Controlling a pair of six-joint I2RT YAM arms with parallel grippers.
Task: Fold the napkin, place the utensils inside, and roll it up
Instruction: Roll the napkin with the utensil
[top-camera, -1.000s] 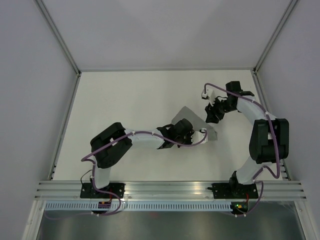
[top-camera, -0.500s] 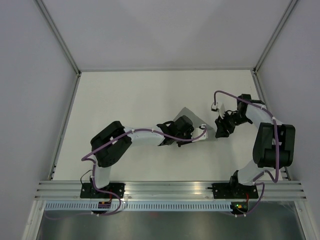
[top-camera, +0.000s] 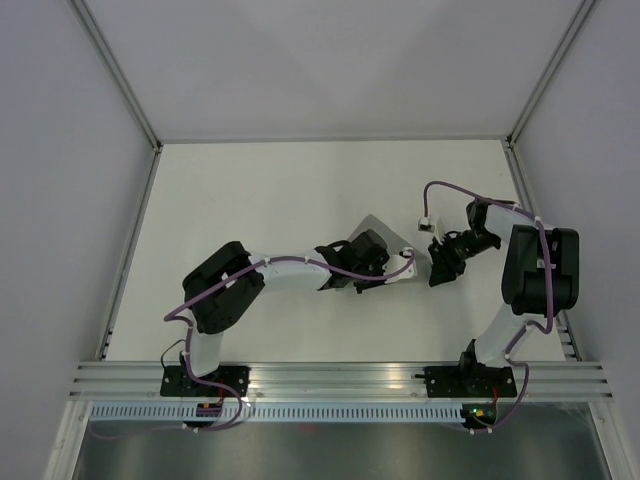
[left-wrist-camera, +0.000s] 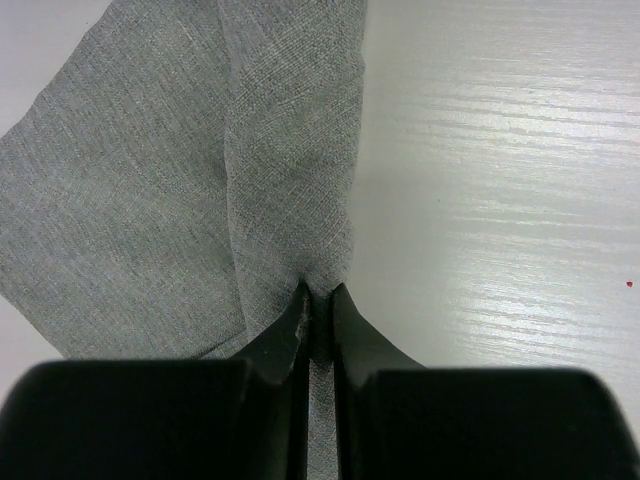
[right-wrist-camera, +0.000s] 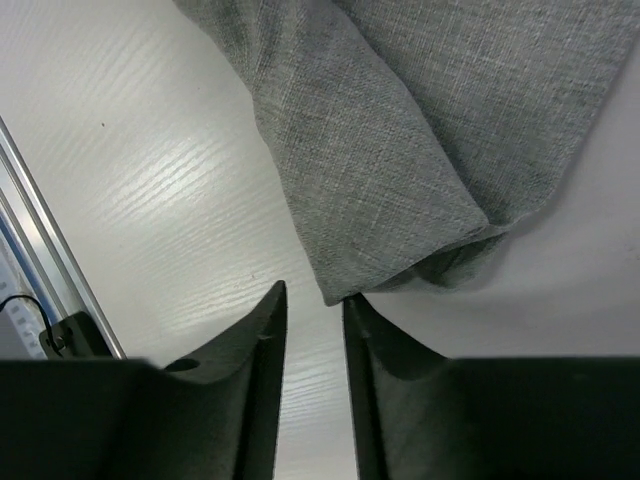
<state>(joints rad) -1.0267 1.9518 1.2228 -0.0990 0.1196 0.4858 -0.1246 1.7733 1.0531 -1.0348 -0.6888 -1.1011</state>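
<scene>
Grey napkin (left-wrist-camera: 150, 170), fold clamped in left end effector (left-wrist-camera: 318, 293); right end effector (right-wrist-camera: 315, 296) parted at its corner

- Top view: bright, even, diffuse light; the white table (top-camera: 280, 200) shows no glare, and the arms (top-camera: 290, 272) cast only faint, soft shadows.
- Left wrist view: streaky glare on the table at right; napkin (left-wrist-camera: 150, 180) weave crisp; left gripper (left-wrist-camera: 318, 300) dark and slightly blurred along the bottom.
- Right wrist view: glare bands at centre left; soft shadow under the napkin's fold; right gripper (right-wrist-camera: 315, 300) nearly black, soft-edged.
</scene>
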